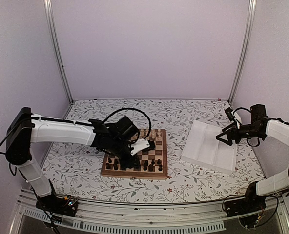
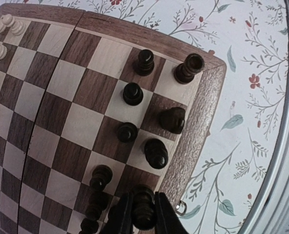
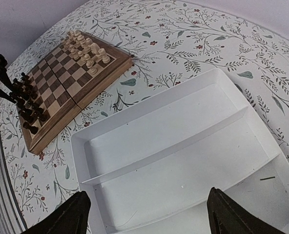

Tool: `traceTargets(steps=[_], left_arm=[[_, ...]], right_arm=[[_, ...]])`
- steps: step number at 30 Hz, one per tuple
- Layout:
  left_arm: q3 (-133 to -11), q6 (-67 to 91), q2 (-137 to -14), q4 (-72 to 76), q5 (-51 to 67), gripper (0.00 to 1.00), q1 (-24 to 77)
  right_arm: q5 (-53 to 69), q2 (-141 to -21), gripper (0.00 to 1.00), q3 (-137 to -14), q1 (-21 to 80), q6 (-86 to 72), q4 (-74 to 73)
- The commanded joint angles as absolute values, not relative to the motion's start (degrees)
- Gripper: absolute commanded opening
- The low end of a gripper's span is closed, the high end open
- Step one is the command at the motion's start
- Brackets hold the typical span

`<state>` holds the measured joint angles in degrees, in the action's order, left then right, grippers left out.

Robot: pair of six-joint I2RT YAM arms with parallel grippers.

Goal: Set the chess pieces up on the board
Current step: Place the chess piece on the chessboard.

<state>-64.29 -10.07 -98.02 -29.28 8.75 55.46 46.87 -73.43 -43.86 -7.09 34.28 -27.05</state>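
The board [image 1: 134, 173] lies in the middle of the table. Several dark chess pieces [image 2: 152, 97] stand in two rows along its near edge [image 2: 188, 146], also seen as a dark cluster [image 3: 30, 107] in the right wrist view. My left gripper [image 2: 143, 199] is low over that near edge, shut on a dark chess piece [image 2: 144, 209] that stands upright on an edge-row square. Its fingers [image 2: 122, 217] press both sides of the piece. My right gripper [image 3: 147, 214] hangs open over the white tray [image 3: 183, 146] with nothing between its fingers.
Pale cream chessmen [image 3: 88, 51] fill the board's far rows, a few showing at the left wrist view's upper left [image 2: 3, 24]. The white ridged tray [image 1: 208, 146] sits right of the board. A floral cloth [image 1: 183, 117] covers the table; a metal rail [image 1: 134, 209] runs along the near edge.
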Motion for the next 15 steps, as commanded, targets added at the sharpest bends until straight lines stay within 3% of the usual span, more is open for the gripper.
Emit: traceTargets(steps=[1,15], left_arm=[[-64.5,-10.4,-99.3,-27.9,9.9,0.17,54.5],[-64.2,-10.3,-99.9,-28.5,11.3,0.25,54.5]], right_arm=[[47.7,-73.6,0.86,-45.3,-7.2,34.8,-27.9],[48.3,-74.1,0.86,-45.3,-7.2,35.1,-28.4]])
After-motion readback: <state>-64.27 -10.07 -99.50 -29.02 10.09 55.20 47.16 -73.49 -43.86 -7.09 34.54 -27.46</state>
